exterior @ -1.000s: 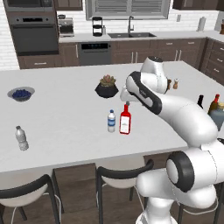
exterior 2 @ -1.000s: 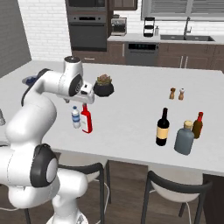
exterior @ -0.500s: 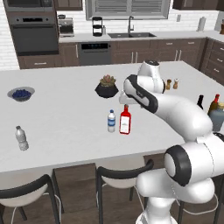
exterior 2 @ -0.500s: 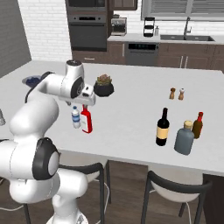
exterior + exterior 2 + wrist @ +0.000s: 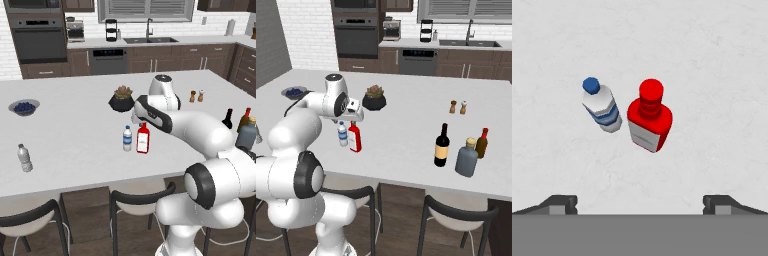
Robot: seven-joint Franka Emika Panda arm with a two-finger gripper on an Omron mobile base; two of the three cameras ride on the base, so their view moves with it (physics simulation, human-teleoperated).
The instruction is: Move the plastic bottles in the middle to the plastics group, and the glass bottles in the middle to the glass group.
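The broad white island counter [image 5: 75, 135] carries everything, sorted by position. At about three o'clock in the right base view stand the tall dark wine bottle with a tan label and black top [image 5: 442, 145], the squat grey-blue jug-like bottle with a tan top [image 5: 466, 157] and the amber-brown bottle with a red cap [image 5: 482, 143]. The wine bottle stands just beside the other two, so I judge it already sits with the glass group.

The white robot arm [image 5: 190, 125] reaches over the counter's middle, its hand turned down above the two bottles left there. That pose suits a pick from above.

The flat red bottle with a white label and red cap [image 5: 649, 120] stands upright near the centre of the hand view, at about twelve o'clock from the finger tips. It probably needs to go right, to the glass group.

The small clear water bottle with a blue label [image 5: 602, 110] stands just beside it, at about nine o'clock from the red one, close but apart as far as I can tell. Its place is likely by the lone small clear water bottle with a greyish label [image 5: 24, 157], far out at nine o'clock in the left base view.

The gripper [image 5: 641, 202] hangs with jaws spread fully wide and nothing between them.
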